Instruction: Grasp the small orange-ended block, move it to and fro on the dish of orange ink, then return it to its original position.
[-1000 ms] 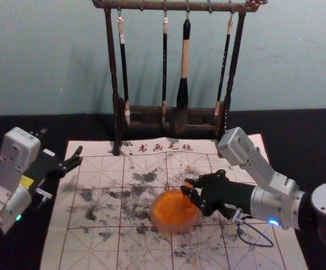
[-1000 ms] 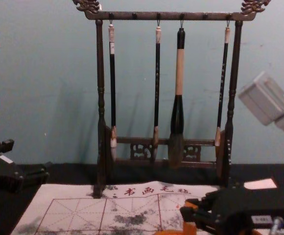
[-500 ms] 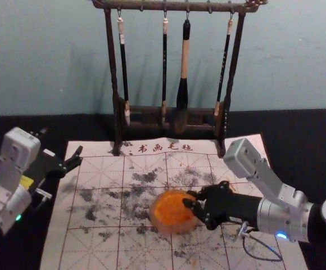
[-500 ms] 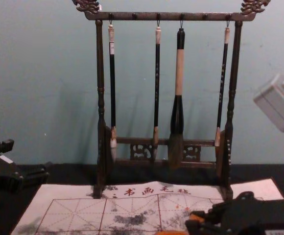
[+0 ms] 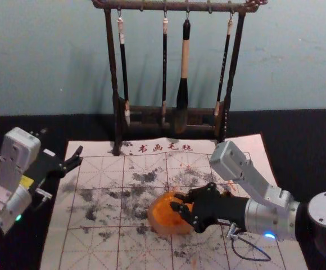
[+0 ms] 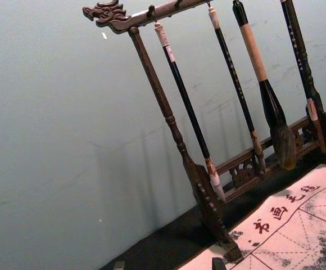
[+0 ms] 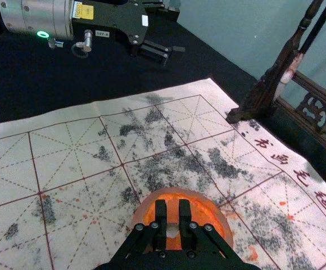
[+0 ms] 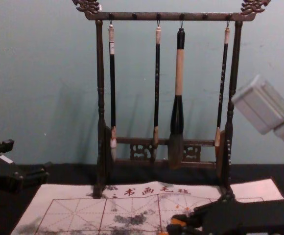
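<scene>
The right gripper [image 5: 176, 203] was positioned at the dish [image 5: 162, 229], its fingers pinching the block [image 7: 172, 212] over the orange ink [image 5: 164, 211]; contact with the ink could not be determined. The left gripper [image 5: 80, 156] was parked well left of the dish, fingers spread.

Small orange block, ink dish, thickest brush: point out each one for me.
Small orange block [image 7: 172, 212]: right wrist view, on its orange part.
Ink dish [image 5: 167, 230]: head view, on its near wall.
Thickest brush [image 5: 182, 87]: head view, on its black lower handle.
</scene>
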Controlling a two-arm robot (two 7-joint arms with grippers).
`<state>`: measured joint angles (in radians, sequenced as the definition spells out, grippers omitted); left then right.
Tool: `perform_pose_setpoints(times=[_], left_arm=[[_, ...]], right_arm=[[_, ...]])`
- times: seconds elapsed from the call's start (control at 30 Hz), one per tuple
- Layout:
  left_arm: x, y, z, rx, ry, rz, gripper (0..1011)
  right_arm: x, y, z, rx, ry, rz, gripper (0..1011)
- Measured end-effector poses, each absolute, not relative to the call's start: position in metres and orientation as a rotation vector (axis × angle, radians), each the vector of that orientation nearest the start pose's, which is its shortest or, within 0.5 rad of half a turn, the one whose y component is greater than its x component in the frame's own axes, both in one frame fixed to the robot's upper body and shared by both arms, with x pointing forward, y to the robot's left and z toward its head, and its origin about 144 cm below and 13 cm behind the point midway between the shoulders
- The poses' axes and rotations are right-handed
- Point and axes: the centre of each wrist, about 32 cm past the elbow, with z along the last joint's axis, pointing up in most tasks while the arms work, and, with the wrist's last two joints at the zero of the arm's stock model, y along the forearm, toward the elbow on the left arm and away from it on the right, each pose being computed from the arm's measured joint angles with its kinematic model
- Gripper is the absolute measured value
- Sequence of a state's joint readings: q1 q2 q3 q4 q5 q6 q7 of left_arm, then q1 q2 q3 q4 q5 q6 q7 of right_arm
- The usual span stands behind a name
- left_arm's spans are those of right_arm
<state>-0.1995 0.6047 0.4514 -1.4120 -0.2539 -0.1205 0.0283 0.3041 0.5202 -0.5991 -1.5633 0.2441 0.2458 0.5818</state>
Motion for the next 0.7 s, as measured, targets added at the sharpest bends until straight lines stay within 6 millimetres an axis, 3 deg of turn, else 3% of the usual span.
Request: perform_pose_setpoints(times=[0.7], left_arm=[[0.489,0.310,1.140,0.304,-0.285,1.248,1001]], right_arm=[[0.518,-0.216,1.184,-0.465,-0.061,-0.552,72]])
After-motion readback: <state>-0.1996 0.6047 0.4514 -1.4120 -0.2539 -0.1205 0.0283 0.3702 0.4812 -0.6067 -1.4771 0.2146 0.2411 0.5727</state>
